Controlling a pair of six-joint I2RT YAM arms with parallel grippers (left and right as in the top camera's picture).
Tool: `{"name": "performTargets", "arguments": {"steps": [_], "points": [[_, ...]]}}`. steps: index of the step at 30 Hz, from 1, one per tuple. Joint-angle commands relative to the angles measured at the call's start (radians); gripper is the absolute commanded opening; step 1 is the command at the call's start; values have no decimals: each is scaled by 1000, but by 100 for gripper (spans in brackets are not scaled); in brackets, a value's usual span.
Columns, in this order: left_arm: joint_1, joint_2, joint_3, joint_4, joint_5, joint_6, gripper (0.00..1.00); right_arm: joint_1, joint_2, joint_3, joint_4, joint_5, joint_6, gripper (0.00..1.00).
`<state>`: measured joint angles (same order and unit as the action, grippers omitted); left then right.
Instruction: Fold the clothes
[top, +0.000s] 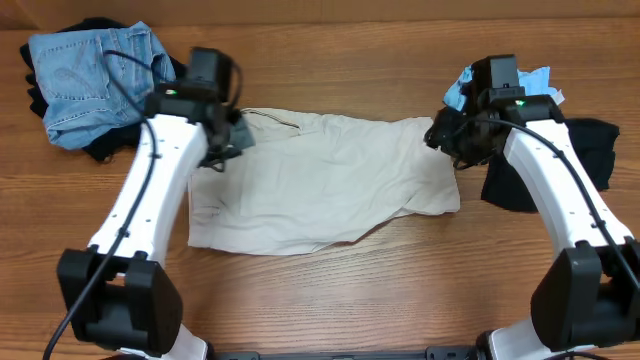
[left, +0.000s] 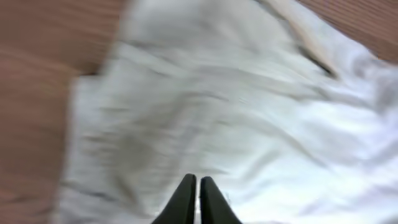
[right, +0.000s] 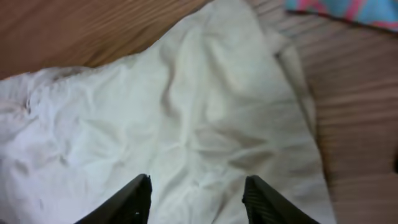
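The cream-beige trousers (top: 320, 185) lie spread flat in the middle of the table. My left gripper (top: 228, 140) is over their upper left corner. In the left wrist view its fingers (left: 198, 182) are shut, with blurred cream cloth (left: 236, 106) below and nothing visibly between them. My right gripper (top: 445, 135) is at the trousers' upper right corner. In the right wrist view its fingers (right: 196, 186) are open well above the cream cloth (right: 186, 112).
A blue denim garment (top: 85, 80) lies on black pieces (top: 105, 150) at the back left. A light-blue printed tee (top: 458, 92) (right: 348, 9) and a black garment (top: 565, 160) lie at the right, beside my right arm. Bare wood shows in front of the trousers.
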<state>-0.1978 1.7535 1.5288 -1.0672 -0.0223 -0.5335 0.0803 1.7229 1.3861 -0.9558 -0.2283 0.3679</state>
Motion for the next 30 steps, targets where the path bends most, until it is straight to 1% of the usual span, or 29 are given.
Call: {"name": "performTargets", "arguments": {"steps": [1, 2, 3, 4, 6, 8, 11, 14, 16, 18, 22, 26, 30], "points": [[-80, 104, 11, 23, 80, 36, 10, 3, 44, 0, 8, -123, -76, 34], [-98, 162, 11, 36, 96, 36, 8, 19, 79, 0, 8, -177, -114, 15], [-106, 227, 11, 57, 120, 36, 4, 33, 102, 0, 8, -177, -114, 5], [-106, 272, 11, 71, 142, 36, 4, 47, 120, 0, 10, -177, -114, 4], [-103, 328, 11, 80, 173, 36, 4, 75, 152, 0, 19, -176, -115, 4], [-102, 379, 11, 80, 172, 40, 4, 109, 195, 0, 48, -173, -113, 4], [-102, 409, 11, 70, 155, 40, 4, 119, 264, 0, 64, -100, -46, 4], [-92, 412, 11, 39, 49, 40, 4, 115, 344, 0, 78, -60, -58, 4], [-73, 412, 11, 16, 20, 40, 4, 108, 385, 0, 93, -44, -61, 4], [-34, 412, 11, -24, -40, 40, 4, 95, 401, 0, 97, 2, -53, 4], [66, 412, 11, -105, -207, 28, 4, 48, 401, 1, 87, 97, -50, 4], [140, 410, 12, -132, -240, 29, 4, 18, 401, 1, 91, 98, -50, 4], [149, 410, 43, -178, -315, 24, 4, 9, 400, 40, 53, 113, -50, 4]]}}
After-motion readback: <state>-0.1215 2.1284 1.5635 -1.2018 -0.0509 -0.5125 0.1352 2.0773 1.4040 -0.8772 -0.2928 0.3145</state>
